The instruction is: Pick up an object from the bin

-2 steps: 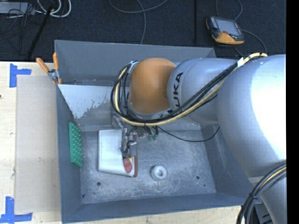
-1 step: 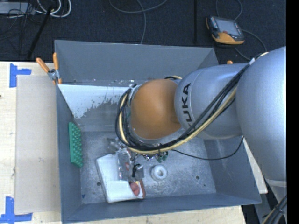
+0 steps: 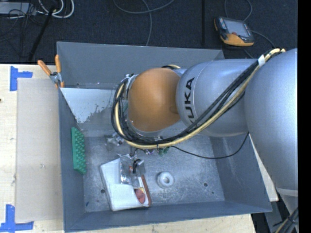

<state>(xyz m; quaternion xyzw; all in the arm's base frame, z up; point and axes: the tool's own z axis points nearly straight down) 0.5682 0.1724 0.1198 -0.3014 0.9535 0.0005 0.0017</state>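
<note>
- Arm's in from the right, orange wrist cover (image 3: 153, 98) hanging over the middle of the bin (image 3: 228, 183), gripper (image 3: 130, 171) down low below it.
- Gripper sits over the white flat pad (image 3: 115, 192), which lies by the bin's near wall, left of centre, one corner pointing toward the left wall.
- Tip is above the pad's far-right part, close to its right edge. Looks v. near the pad's surface, but contact or a gap? Can't call it from this angle.
- Open or closed? Can't tell either, the metal bits at the tip blur together. Nothing visibly gripped.
- Thin brown stick w/ a reddish end (image 3: 143, 192) lies along the pad's right edge, just nearside of the gripper tip, touching or overlapping the pad.
- Small white ring (image 3: 165, 179) sits on bare floor to the right of the gripper, apart from pad and stick.
- Green ridged block (image 3: 78, 149) runs along the left wall, well apart, not in play.
- My read: this is the approach/descend step, w/ pad or stick as the likely target.
- To do it well: pick one thing, not both. A flat pad gives little to pinch from above, so an edge is prob. the best bet; the right edge is nearest.
- For the stick, straddle it across its width and keep clear of the pad, or the pad may drag along.
- Go down gently, as the floor's hard metal.
- Risk: closing on nothing, or nudging the stick off the pad.
</note>
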